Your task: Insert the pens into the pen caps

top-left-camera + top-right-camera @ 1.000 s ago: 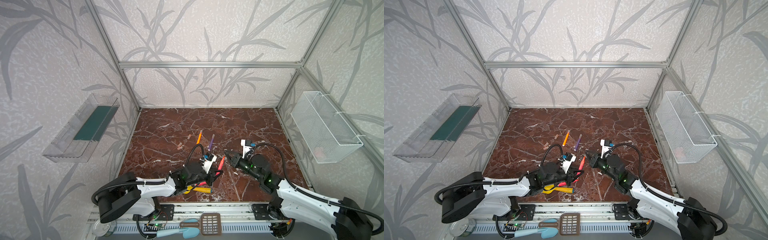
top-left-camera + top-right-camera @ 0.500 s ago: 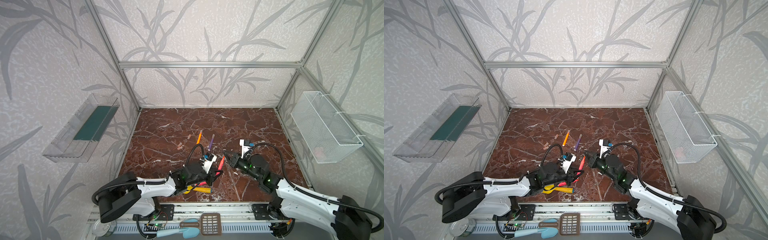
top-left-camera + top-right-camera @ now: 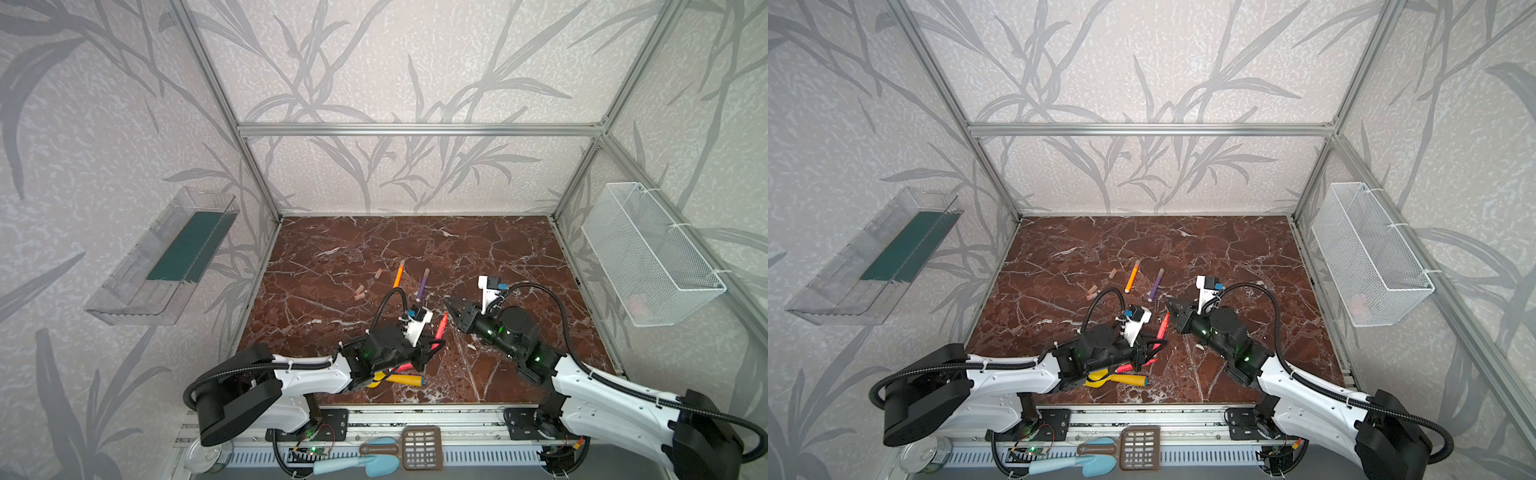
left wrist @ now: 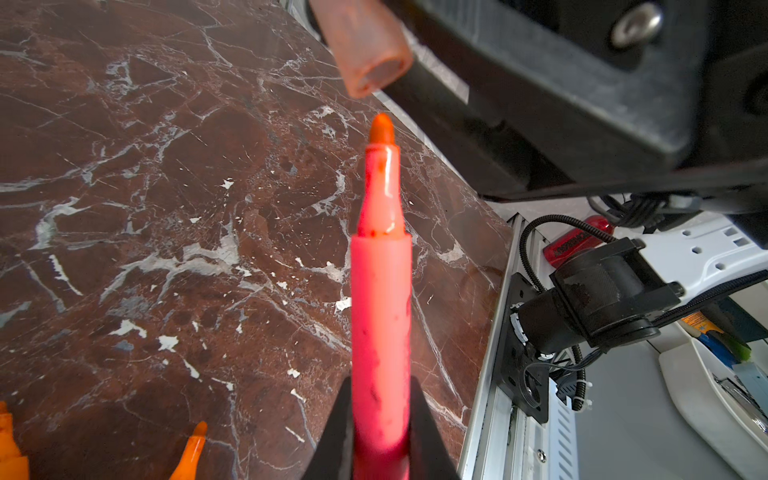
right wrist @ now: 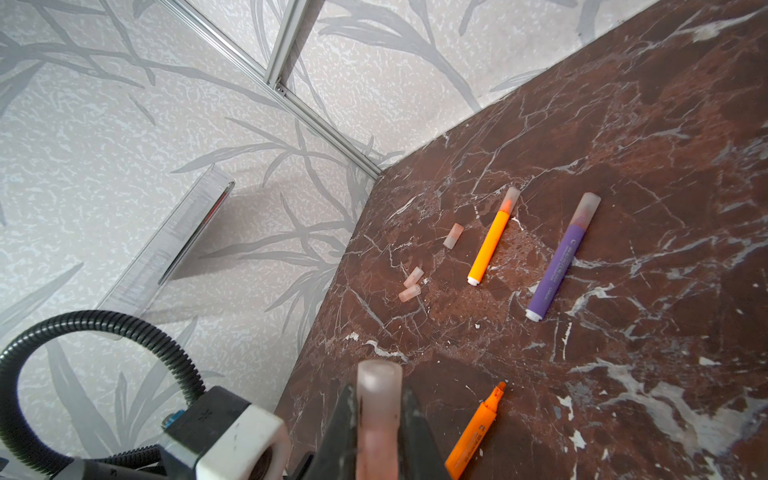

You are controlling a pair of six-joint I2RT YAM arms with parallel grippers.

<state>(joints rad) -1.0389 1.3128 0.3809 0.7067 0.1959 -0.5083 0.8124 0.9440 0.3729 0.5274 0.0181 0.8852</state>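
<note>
At lower centre, the left fingers (image 4: 337, 436) are clamping the light, stiff pink-red pen (image 4: 380, 299) low on its barrel — the right fingers (image 5: 415, 432) are pinching the small, likely slippery pen cap (image 5: 379, 390) behind its open mouth.

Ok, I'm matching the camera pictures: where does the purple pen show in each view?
In a top view: purple pen in the middle of the table.
In a top view: purple pen, mid-table.
Left wrist: not in it.
Right wrist: purple pen flat on the table, capped.
Shared landmark where it shows: capped orange pen beside it.
</note>
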